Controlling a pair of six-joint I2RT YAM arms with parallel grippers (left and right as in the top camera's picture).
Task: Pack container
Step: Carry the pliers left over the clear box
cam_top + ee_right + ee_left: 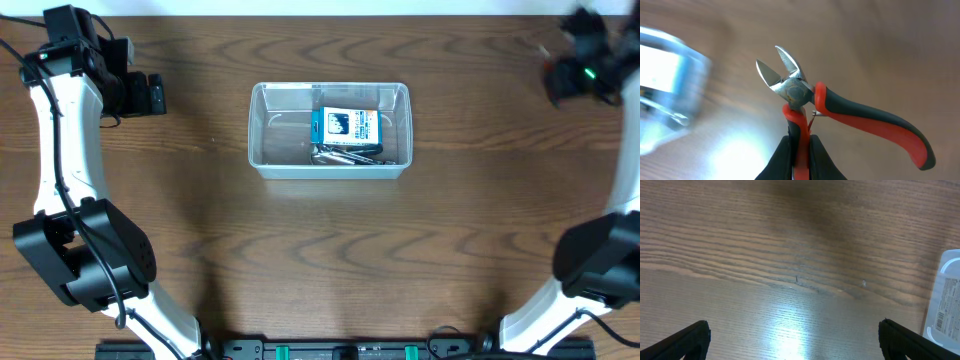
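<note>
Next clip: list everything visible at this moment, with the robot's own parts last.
table: one, brown wood grain, under everything.
container: one, clear plastic, table centre.
box: one, blue and white, inside the container, right half.
metal items: count unclear, silver, in the container against the box.
side cutters: one, red-and-black handles, one handle pinched in the right gripper.
left gripper: one, black, open and empty, far left.
right gripper: one, black, shut on the side cutters, far right.
</note>
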